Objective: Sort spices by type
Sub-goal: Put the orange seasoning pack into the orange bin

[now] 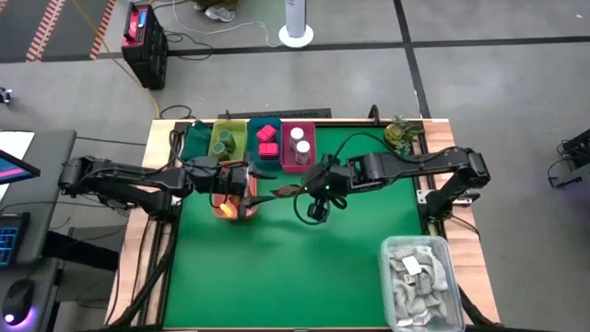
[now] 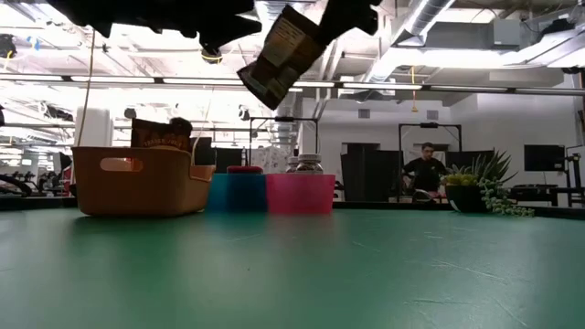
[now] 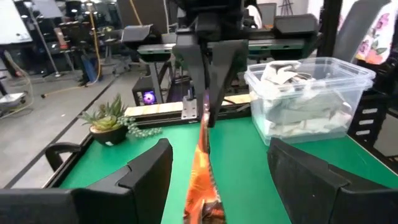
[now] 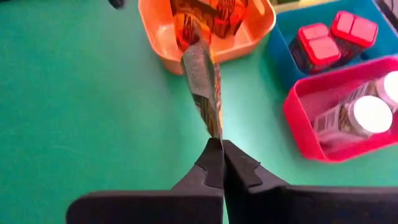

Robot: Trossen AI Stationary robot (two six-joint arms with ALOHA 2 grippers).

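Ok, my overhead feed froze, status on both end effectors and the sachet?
Right end effector shut on sachet, airborne beside orange tray. Left end effector open, facing it above the tray. Nothing in the way.

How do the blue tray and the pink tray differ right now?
The blue tray holds pink-topped boxy packs; the pink tray holds white-capped jars. The blue tray sits next to the orange tray; the pink tray sits beyond it. Both stand side by side on the green table.
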